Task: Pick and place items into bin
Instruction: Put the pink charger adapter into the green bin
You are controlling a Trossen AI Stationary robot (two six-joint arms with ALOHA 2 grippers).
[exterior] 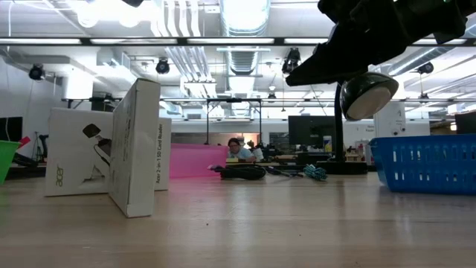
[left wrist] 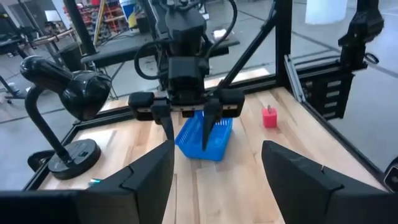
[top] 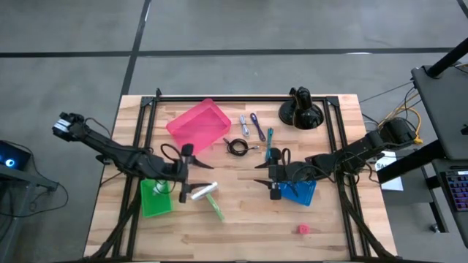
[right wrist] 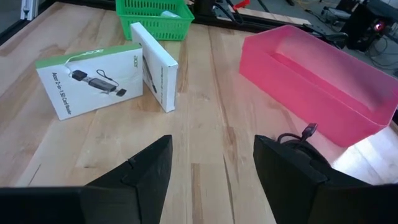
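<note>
In the high view the pink bin [top: 199, 123] sits at the table's far side, left of the middle. The black coiled cable [top: 235, 147] lies just right of it, and also shows before my right fingers [right wrist: 297, 140]. White, purple-blue and teal bundled cables lie beyond the black one. A red block [top: 303, 229] rests near the near edge. My left gripper [top: 203, 175] hovers open left of centre. My right gripper [top: 258, 175] hovers open facing it, near side of the cable. Neither holds anything.
Two white-and-green boxes [right wrist: 106, 74] lie beside a green basket [top: 155, 197] near my left gripper. A blue basket [top: 298, 192] sits under my right arm. A black desk lamp [top: 300, 113] stands at the far edge. A black frame [top: 241, 96] rims the table.
</note>
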